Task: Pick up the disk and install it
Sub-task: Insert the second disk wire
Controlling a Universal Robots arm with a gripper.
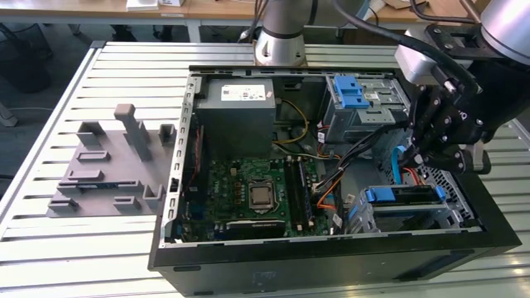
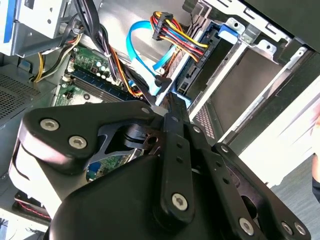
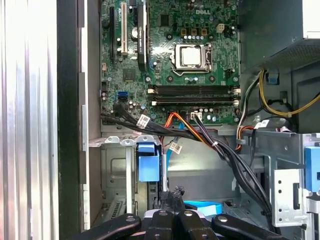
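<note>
The end effector (image 1: 437,160) hung low over the open computer case (image 1: 331,264), at the exterior view's right side, its black linkage dipping in among the cables. It was pressed together; from where I stood nothing showed clamped in it. In both wrist views its tip (image 2: 172,102) (image 3: 170,194) sat just beside a loose blue data cable (image 2: 142,37).

The disk (image 1: 403,196) lay just below the end effector, seated in the lower drive cage (image 1: 451,214) at the case's near right corner, its blue carrier tab facing inward. In the second wrist view the disk (image 2: 212,60) sat slotted between the cage's metal walls, with a bundle of coloured power wires (image 2: 175,32) close against its end. The first wrist view showed the carrier's blue tab (image 3: 148,164) standing in the cage opening.

Further out, the motherboard (image 1: 257,195) filled the case floor, the grey power-supply box (image 1: 240,115) stood behind it, and a blue bracket (image 1: 351,93) topped the upper cage. A grey fixture (image 1: 112,167) rested on the slatted surface (image 1: 49,248), close beside the case.
</note>
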